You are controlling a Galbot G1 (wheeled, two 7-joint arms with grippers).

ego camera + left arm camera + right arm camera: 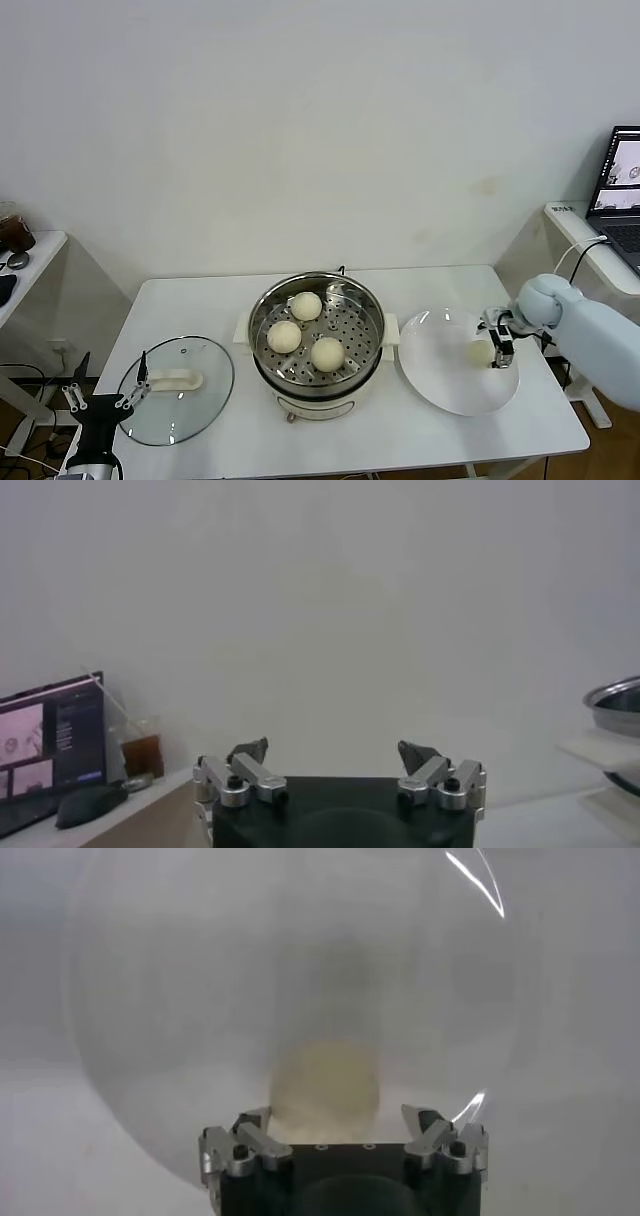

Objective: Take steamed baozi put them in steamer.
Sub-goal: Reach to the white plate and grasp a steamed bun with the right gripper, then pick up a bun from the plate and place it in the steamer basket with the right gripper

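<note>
The steamer (372, 300) stands mid-table on its white base. On its perforated tray lie three steamed baozi (306, 306), (284, 336), (327, 354). A further baozi (481, 352) rests on the white plate (440, 385) to the steamer's right. My right gripper (497, 345) is down at this bun, open. In the right wrist view the baozi (325, 1088) lies between the jaws of the right gripper (338, 1118), with a gap showing at one finger. My left gripper (133, 388) is parked well above table height at the table's front left, open and empty, and the left wrist view shows the left gripper (335, 752) the same way.
A round glass lid (190, 400) with a white handle lies flat left of the steamer, close to the left gripper. A side table with a laptop (620, 190) stands at the right, beside my right arm. Another side table holding a cup (15, 232) is at the far left.
</note>
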